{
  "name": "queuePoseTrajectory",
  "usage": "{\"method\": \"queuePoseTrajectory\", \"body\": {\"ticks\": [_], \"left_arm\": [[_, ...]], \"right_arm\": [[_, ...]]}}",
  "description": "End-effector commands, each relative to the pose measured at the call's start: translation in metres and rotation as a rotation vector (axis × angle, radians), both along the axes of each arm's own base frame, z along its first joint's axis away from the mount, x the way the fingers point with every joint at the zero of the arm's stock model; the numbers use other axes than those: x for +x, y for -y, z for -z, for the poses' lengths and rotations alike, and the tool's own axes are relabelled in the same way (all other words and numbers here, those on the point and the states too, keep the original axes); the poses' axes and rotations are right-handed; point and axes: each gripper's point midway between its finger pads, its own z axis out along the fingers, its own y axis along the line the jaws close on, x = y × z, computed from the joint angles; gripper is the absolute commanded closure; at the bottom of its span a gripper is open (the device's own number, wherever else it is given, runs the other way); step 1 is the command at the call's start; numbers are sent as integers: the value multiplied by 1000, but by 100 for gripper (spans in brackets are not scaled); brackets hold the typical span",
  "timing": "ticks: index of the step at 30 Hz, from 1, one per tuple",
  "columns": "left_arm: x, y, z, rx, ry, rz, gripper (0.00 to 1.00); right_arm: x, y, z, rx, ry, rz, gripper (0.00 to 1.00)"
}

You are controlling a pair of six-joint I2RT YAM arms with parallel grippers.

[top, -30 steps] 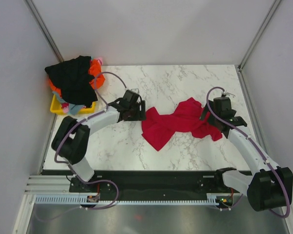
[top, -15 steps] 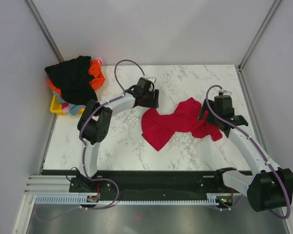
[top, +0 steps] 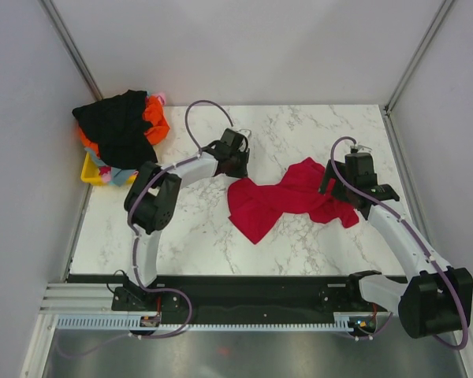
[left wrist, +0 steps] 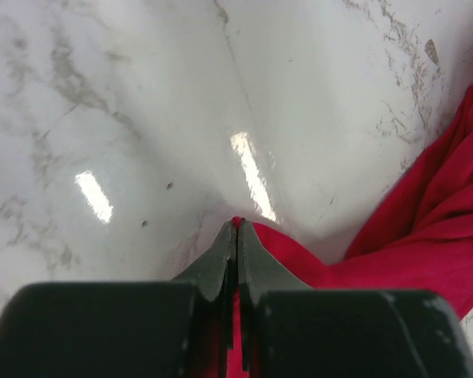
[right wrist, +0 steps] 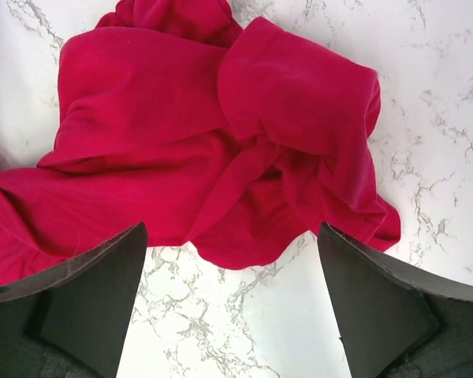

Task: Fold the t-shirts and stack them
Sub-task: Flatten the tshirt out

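A crumpled crimson t-shirt (top: 288,201) lies on the marble table (top: 299,134), right of centre. My left gripper (top: 238,173) sits at the shirt's upper-left corner, and in the left wrist view that gripper (left wrist: 236,230) is shut with a thin fold of the red cloth (left wrist: 426,236) pinched between its jaws. My right gripper (top: 331,183) hovers over the shirt's right end. In the right wrist view it (right wrist: 230,236) stands wide open above the bunched red cloth (right wrist: 221,142), gripping nothing. More t-shirts are heaped at the back left, a black one (top: 117,130) on top of an orange one (top: 156,120).
The heap rests on a small yellow bin (top: 89,170) at the table's left edge, with bits of pink (top: 161,98) and light blue cloth (top: 123,176) showing. Grey walls close in the table at the back and on both sides.
My left arm swung right and back to the red shirt's upper-left corner, then its jaws closed on the cloth. The right arm has hardly moved.
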Motion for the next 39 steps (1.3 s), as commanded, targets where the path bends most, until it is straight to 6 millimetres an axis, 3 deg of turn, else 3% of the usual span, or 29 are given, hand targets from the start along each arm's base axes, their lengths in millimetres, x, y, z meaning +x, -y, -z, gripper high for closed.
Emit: {"method": "queuePoseTrajectory", "body": {"ticks": [1,2,4,5,7,8,9,12,16,19,23,29,33,36,39], "left_arm": [[10,-27,-78,2,160,-121,98],[7,-51,-110,5,220,-190,98],[1,-75,-136,-11,262,-253,98],[-8,-99,-162,-18,313,-303,98],[-16,-120,-177,-16,353,-336,98],[-25,-124,-171,-10,342,-331,98],[-30,-126,-178,-22,355,-323,98],[-40,-123,-154,-14,296,-290,98],[-50,-125,-138,-10,250,-295,98],[-61,-126,-120,-18,213,-290,98],[-83,-135,-76,11,122,-310,98],[-106,-148,-37,41,45,-363,98],[-113,-146,-22,33,6,-363,98],[-118,-146,-9,32,-19,-365,98],[-122,-147,-2,36,-32,-364,98]], "right_arm": [[15,-5,-20,15,55,-15,3],[17,-7,-23,21,62,-21,4],[21,-11,-23,18,60,-31,5],[24,-14,-27,15,67,-38,7],[34,-15,-31,-2,76,-30,8],[37,-20,-31,-6,74,-40,11],[41,-23,-31,-7,75,-38,12],[59,-42,-13,-12,55,-42,18],[75,-58,11,-53,11,-48,23],[86,-62,18,-99,2,-49,26],[101,-44,12,-200,26,6,26],[132,-14,-2,-243,48,89,30],[140,-5,15,-270,-11,90,30],[139,-3,48,-277,-87,86,30],[139,-1,65,-281,-124,86,32]]}}
